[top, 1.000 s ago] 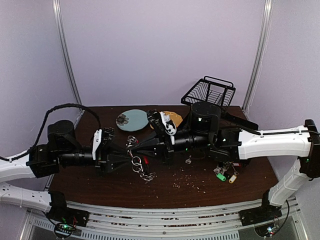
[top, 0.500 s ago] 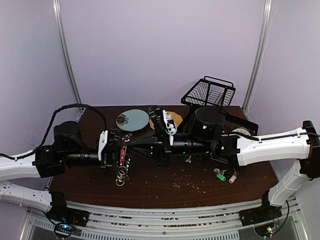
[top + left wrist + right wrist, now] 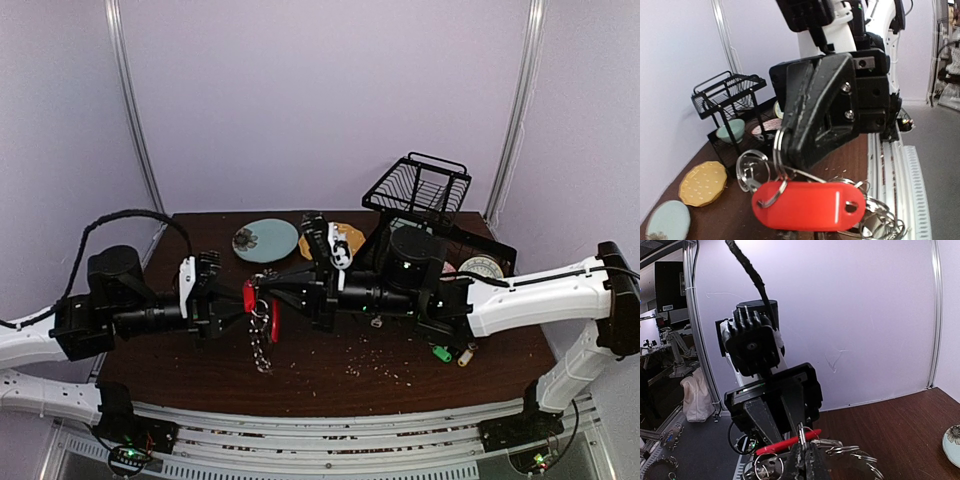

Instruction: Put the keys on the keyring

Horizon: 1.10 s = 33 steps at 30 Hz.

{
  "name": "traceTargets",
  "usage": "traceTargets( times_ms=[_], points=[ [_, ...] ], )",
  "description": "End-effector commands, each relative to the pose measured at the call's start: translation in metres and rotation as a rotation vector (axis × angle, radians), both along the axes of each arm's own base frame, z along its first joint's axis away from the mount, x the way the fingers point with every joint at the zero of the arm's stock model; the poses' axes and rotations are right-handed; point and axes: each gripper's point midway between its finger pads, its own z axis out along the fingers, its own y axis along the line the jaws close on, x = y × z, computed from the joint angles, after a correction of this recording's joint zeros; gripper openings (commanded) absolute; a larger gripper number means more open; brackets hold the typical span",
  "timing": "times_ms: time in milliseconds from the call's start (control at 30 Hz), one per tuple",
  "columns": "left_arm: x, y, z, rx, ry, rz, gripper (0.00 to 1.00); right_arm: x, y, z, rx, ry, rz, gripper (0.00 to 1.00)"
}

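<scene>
1. My left gripper (image 3: 232, 305): raised above the dark table (image 3: 400, 375), pointing right toward the other arm. From above its tips meet the red piece of the keyring (image 3: 262, 318). Whether its fingers are clamped on the ring I cannot tell; no view shows them clearly.

2. The keyring: held in the air between my two grippers, over the left-centre of the table. A red tag (image 3: 810, 206) sits at the top of the cluster, just right of my left gripper, and a string of silvery rings and keys (image 3: 261, 345) hangs straight down from it toward the tabletop. In the left wrist view the red tag lies flat in front, a small ring through its end hole.

3. My right gripper (image 3: 805, 456): pointing left, tip to tip with the left one. Fingers pressed narrow on a thin silver ring of the keyring, the red piece lying just behind the tips.

4. A tagged bunch (image 3: 452, 352): green and yellow tags, on the table under my right forearm, well apart from the keyring.

5. A wire basket (image 3: 417, 187): black, at the far right of the table.
</scene>
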Motion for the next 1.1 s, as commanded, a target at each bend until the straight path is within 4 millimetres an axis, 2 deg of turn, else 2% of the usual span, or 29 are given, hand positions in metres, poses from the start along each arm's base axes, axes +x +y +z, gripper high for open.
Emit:
traceTargets(
  times_ms=[0, 67, 167, 300, 400, 533, 667, 767, 900, 1067],
  points=[
    [0.02, 0.029, 0.008, 0.011, -0.07, 0.175, 0.23, -0.005, -0.01, 0.019, 0.039, -0.032, 0.01, 0.0],
    [0.022, 0.039, 0.024, -0.011, -0.106, 0.208, 0.3, -0.006, -0.01, 0.017, 0.036, -0.032, 0.019, 0.0],
    [0.014, 0.045, 0.051, -0.072, -0.152, 0.189, 0.35, -0.005, -0.007, 0.009, 0.0, -0.038, 0.02, 0.0],
    [-0.003, 0.028, 0.063, -0.064, -0.144, 0.051, 0.38, -0.004, -0.007, 0.003, -0.016, -0.037, 0.01, 0.0],
    [-0.014, 0.017, 0.07, -0.088, -0.14, -0.035, 0.37, -0.003, -0.006, 0.0, -0.027, -0.035, 0.007, 0.0],
    [-0.017, 0.004, 0.059, -0.053, -0.13, -0.094, 0.27, -0.003, -0.006, -0.001, -0.029, -0.037, 0.009, 0.0],
    [-0.011, -0.002, 0.049, -0.007, -0.123, -0.084, 0.25, -0.004, -0.006, 0.001, -0.029, -0.048, 0.015, 0.0],
    [-0.001, -0.001, 0.048, 0.004, -0.127, -0.028, 0.16, -0.009, -0.005, 0.002, -0.029, -0.061, 0.04, 0.0],
    [0.002, -0.001, 0.046, 0.011, -0.125, -0.013, 0.0, -0.011, -0.005, -0.001, -0.049, -0.072, 0.051, 0.0],
    [0.007, 0.0, 0.044, -0.005, -0.1, 0.019, 0.0, -0.01, -0.007, -0.007, -0.091, -0.079, 0.039, 0.0]
  ],
)
